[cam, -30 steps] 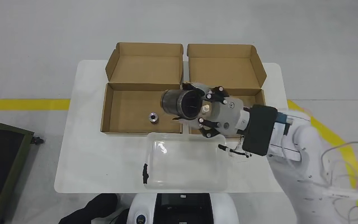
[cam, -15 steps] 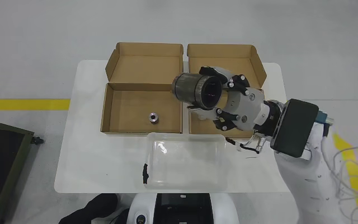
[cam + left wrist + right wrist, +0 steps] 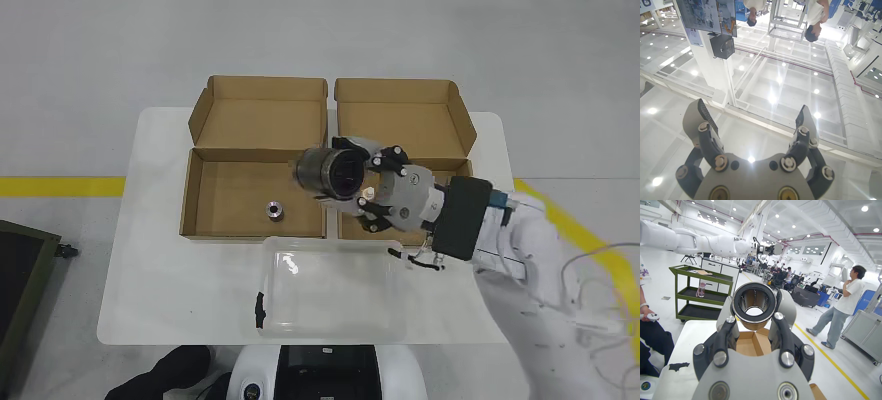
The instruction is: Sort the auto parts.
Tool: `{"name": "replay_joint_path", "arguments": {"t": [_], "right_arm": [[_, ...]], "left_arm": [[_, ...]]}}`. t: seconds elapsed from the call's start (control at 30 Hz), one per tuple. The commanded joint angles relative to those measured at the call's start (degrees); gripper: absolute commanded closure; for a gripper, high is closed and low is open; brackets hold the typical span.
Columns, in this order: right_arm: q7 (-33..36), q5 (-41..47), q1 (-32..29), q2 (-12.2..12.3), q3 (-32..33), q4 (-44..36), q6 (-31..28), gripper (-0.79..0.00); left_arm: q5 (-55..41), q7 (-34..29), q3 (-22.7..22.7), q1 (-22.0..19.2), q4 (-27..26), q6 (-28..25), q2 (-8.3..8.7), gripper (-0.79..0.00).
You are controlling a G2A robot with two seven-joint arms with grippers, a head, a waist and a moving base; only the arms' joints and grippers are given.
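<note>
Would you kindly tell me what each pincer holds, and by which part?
The right pincer grips the cylindrical bearing by its outer side wall; the left pincer is open, holding nothing.

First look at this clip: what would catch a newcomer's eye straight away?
A big metal cylinder, clamped in the right gripper, hangs above where the left cardboard box and right cardboard box meet. A lone small metal ring lies on the left box's floor, and a clear tray sits at the table's near edge.
</note>
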Motion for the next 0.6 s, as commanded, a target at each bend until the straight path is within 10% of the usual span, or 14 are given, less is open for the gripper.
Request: {"name": "replay_joint_path", "arguments": {"t": [0.0, 0.57], "right_arm": [[1.41, -0.58, 0.48, -0.08, -1.62, 1.34, -0.64, 0.0], [14.19, -5.45, 7.39, -1.69, -13.69, 17.19, 0.66, 0.0]], "left_arm": [[0.0, 0.0, 0.0, 0.0, 0.0, 0.0, 0.0, -0.785], [0.0, 0.0, 0.0, 0.0, 0.0, 0.0, 0.0, -0.785]]}}
